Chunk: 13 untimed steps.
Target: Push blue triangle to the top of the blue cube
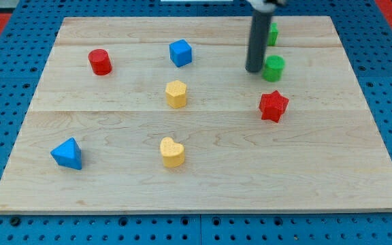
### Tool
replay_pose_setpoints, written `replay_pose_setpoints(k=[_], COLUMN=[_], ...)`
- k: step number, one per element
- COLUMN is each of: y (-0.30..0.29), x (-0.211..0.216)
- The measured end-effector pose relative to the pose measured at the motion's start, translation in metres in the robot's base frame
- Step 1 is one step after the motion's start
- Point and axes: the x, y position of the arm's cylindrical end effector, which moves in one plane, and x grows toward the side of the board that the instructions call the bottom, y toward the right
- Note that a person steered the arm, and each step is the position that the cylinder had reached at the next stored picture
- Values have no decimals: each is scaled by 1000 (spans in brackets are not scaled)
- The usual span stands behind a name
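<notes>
The blue triangle (67,153) lies near the board's lower left. The blue cube (180,52) sits at the upper middle, far up and right of the triangle. My tip (254,69) stands at the upper right, just left of a green round block (273,67). It is far to the right of the blue cube and far from the blue triangle.
A red cylinder (100,62) is at the upper left. A yellow hexagon block (175,93) sits below the blue cube. A yellow heart (172,152) is at lower middle. A red star (273,105) is at the right. A second green block (271,33) is partly hidden behind the rod.
</notes>
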Motion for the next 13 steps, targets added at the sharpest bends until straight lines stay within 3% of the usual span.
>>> replay_pose_setpoints(k=[2, 4, 5, 7, 9, 10, 11, 13], y=[-19, -76, -32, -60, -286, -360, -335, -355], x=[153, 231, 227, 232, 218, 169, 111, 182])
